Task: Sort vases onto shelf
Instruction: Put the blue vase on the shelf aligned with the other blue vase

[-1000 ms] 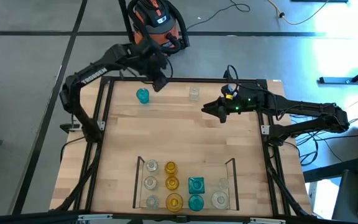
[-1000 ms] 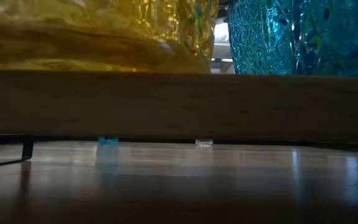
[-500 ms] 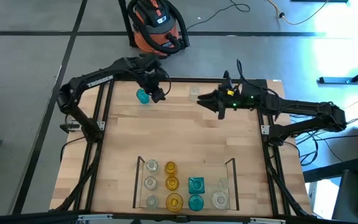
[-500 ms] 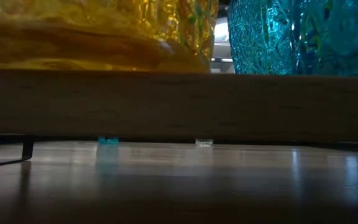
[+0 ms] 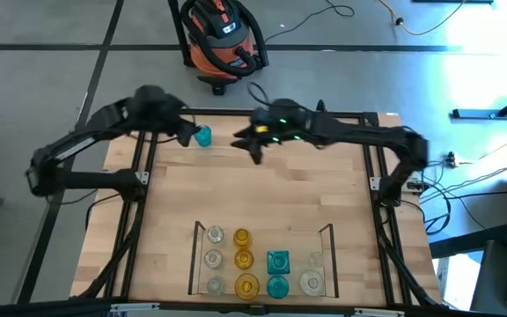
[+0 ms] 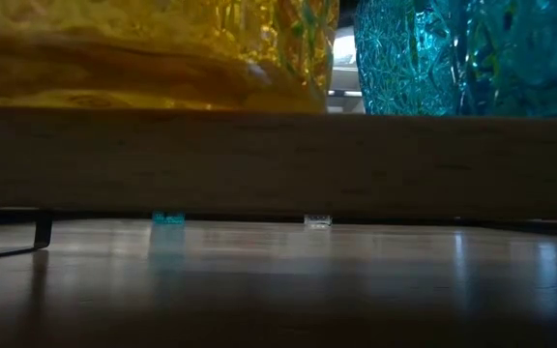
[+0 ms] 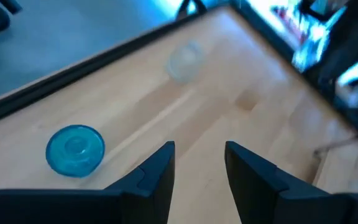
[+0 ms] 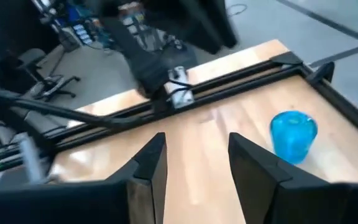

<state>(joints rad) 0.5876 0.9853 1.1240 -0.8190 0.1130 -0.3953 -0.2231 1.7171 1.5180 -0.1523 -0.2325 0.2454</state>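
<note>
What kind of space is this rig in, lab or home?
Most likely a robotics lab or workshop. Grey hard floor with an orange shop vacuum parked by the table, loose cables trailing across the floor, and office chairs plus equipment clutter in the right wrist view.

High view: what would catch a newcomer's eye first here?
The teal vase standing alone near the table's far edge, with the left gripper beside it and the right gripper reaching in from the other side, both with fingers open. Then the shelf at the near edge, holding clear, amber and teal vases in rows.
</note>
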